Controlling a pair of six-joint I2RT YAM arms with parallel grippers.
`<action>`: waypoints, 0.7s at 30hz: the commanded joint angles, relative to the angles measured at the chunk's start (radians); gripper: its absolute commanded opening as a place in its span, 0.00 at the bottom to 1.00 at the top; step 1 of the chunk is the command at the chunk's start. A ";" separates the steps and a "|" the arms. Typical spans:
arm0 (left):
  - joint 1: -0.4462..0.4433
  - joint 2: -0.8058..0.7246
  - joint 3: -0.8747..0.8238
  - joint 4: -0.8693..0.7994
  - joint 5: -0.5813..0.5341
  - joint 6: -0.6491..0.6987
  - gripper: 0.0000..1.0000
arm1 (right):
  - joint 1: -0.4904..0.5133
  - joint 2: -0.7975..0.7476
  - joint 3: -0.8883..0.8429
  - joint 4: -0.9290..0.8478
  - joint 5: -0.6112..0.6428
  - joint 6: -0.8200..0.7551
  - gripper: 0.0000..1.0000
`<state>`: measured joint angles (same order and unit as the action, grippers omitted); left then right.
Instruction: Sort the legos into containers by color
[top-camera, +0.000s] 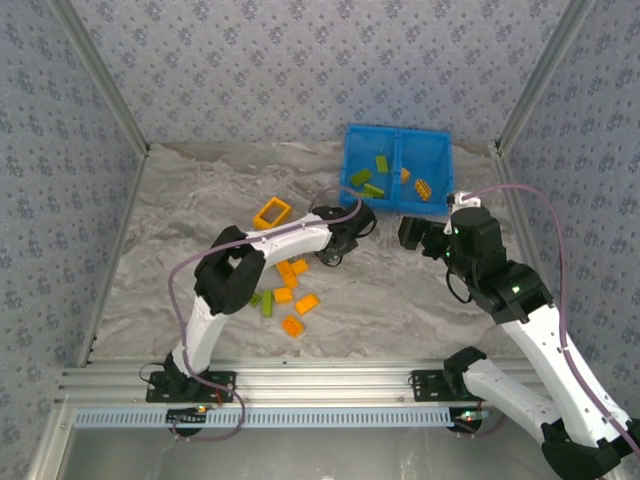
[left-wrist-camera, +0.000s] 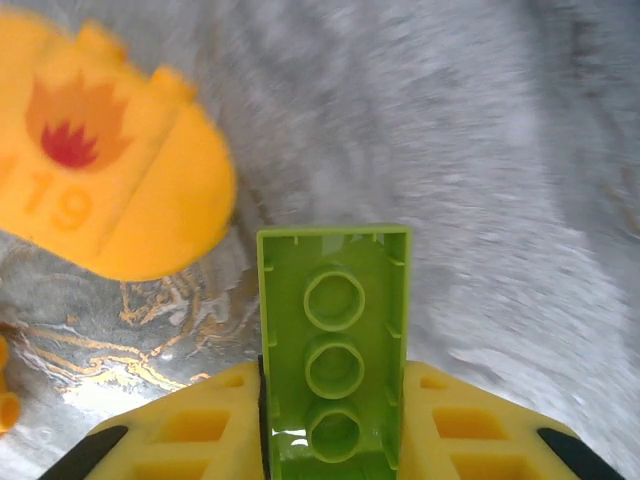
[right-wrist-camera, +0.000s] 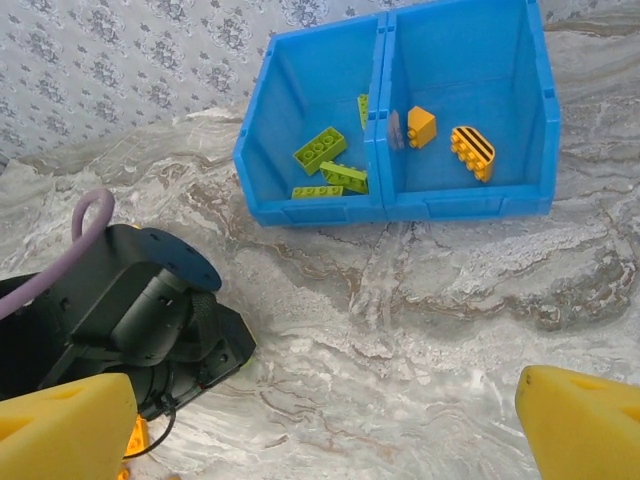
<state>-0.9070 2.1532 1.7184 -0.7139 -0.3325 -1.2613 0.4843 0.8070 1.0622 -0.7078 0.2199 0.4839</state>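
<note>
A: So, what have the left jaws got?
B: They're pinched on a lime green plastic brick (left-wrist-camera: 334, 350), one yellow pad (left-wrist-camera: 180, 445) against each long side. Its long axis runs straight out ahead between the pads, hollow underside facing the wrist
A: And around it?
B: Grey marbled desk (left-wrist-camera: 500, 150) below, and a rounded orange piece printed with a flame (left-wrist-camera: 110, 160) just off to one side, apart from the brick
A: Where does the green one belong?
B: In the bright blue plastic bin with the centre divider (right-wrist-camera: 450, 205). Its left compartment (right-wrist-camera: 300, 95) has lime bricks (right-wrist-camera: 320, 150) in it, the right compartment (right-wrist-camera: 480, 70) orange bricks (right-wrist-camera: 421, 126). From above, the bin sits beyond the left jaws and off to their right, the green side the nearer half
A: The right jaws?
B: Spread wide, nothing between them, hanging over bare desk near the bin. Closer to it, I'd judge, but the brick is with the left jaws
A: So the carry?
B: Lift, swing forward and right, clear the near wall, and let go left of the divider, I'd say
</note>
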 joint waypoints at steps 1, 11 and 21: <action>-0.023 -0.069 0.121 0.067 -0.113 0.244 0.26 | 0.012 -0.018 -0.012 -0.005 -0.014 0.032 1.00; 0.009 0.244 0.681 0.139 -0.120 0.885 0.22 | 0.034 -0.037 -0.008 -0.034 -0.013 0.061 1.00; 0.121 0.443 0.844 0.293 0.130 0.936 0.26 | 0.047 -0.046 -0.011 -0.059 -0.001 0.074 1.00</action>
<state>-0.8242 2.5584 2.5130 -0.4900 -0.3084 -0.3653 0.5240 0.7708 1.0565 -0.7361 0.2127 0.5362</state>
